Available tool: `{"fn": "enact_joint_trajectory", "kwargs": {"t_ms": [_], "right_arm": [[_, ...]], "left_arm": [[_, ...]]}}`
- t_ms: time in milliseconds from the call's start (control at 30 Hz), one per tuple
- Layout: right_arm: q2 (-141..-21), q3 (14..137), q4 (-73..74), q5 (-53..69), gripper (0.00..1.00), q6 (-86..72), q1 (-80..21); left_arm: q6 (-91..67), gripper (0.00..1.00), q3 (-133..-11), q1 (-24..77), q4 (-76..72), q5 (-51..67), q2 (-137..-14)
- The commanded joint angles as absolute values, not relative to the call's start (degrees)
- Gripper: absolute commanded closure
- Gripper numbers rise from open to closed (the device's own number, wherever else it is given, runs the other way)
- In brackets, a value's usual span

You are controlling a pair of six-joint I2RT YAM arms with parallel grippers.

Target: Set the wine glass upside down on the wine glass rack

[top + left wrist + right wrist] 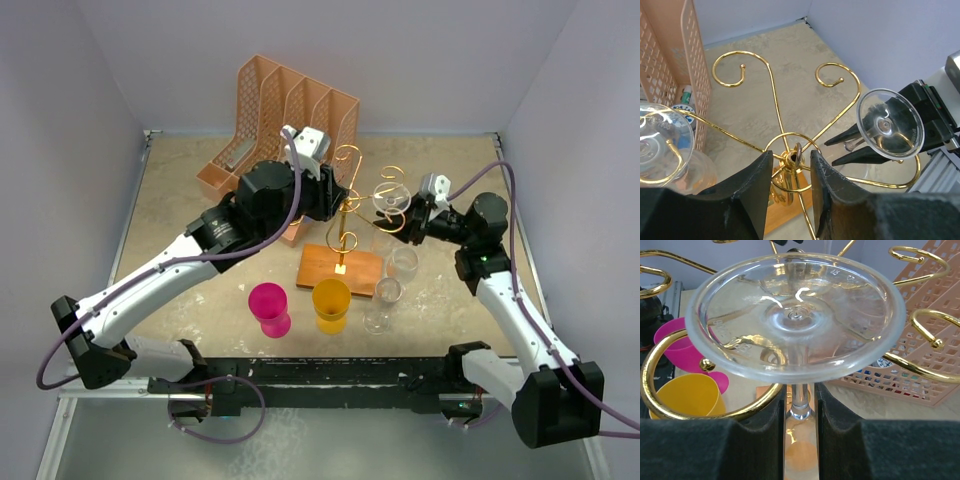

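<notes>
Beige speckled tabletop, lavender walls. Peach slotted file organizer stands back left, just behind the left arm. Wine glass rack at centre on a wooden base. Pink goblet, yellow cup and two clear glasses stand upright near the base front.

Right gripper is clamped on the stem of the wine glass, which is upside down, foot up, over a curled arm on the rack's right side. Cannot tell if it rests on the wire. Left gripper straddles the top of the rack post, jaws apart. Another clear glass hangs on a left curl.

Embossed marks on the foot are unreadable.
</notes>
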State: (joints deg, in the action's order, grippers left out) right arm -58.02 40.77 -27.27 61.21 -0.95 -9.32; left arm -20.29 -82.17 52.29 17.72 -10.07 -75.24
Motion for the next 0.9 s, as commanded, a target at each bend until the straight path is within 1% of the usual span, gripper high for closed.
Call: {"fn": "enact_joint_trajectory", "kwargs": {"t_ms": [0,233,333,533,667,867], "right_arm": [[-56.1,40.9,-31.0,60.7,1.00,-1.7,-9.8],[-55.0,40.2,-31.4,60.5,1.00,-2.1,-10.0],[-54.6,39.5,-31.9,60.6,1.00,-2.7,-10.2],[-54.1,38.6,-32.3,60.4,1.00,-2.8,-11.2],[-54.2,38.5,-31.8,60.1,1.00,-2.2,-11.7],[-53.8,38.4,-31.9,60.2,1.00,-1.8,-11.8]], "left_arm": [[-18.1,0.68,-84.6,52.9,16.2,-12.1,-76.4],[-17.8,0.71,-84.1,53.3,15.2,-11.0,-76.9],[-17.6,0.77,-83.9,53.7,15.2,-11.2,-77.2],[-16.4,0.92,-82.8,54.5,15.2,-14.9,-77.5],[-15.5,1.00,-82.2,55.1,14.3,-17.3,-77.5],[-14.9,1.00,-81.7,56.1,11.7,-21.3,-77.5]]}}
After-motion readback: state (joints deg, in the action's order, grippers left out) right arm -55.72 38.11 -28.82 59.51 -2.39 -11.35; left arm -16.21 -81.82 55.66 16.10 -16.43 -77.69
